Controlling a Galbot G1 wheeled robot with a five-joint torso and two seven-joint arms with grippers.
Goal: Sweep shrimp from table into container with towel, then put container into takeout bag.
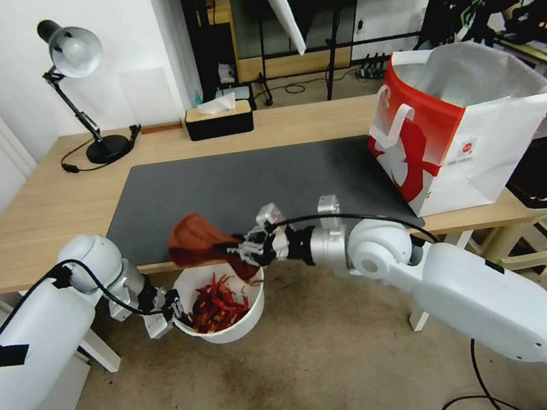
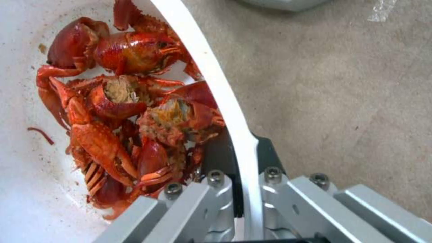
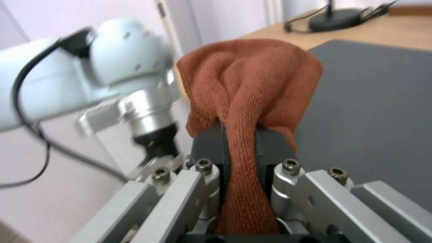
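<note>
Both end effectors grip: the left [image 2: 238,189] pinches the stiff bowl [image 1: 226,329] rim below the counter's [image 1: 33,216] front edge, shrimp [image 1: 216,306] inside, while the right [image 3: 241,148] clamps the soft towel [image 1: 197,238].

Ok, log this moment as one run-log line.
left gripper: shut on container rim, below table edge | right gripper: shut on towel | shrimp: in container | takeout bag: on table

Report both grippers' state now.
Left gripper: shut on the container rim, shrimp inside.
Right gripper: shut on the towel.
</note>
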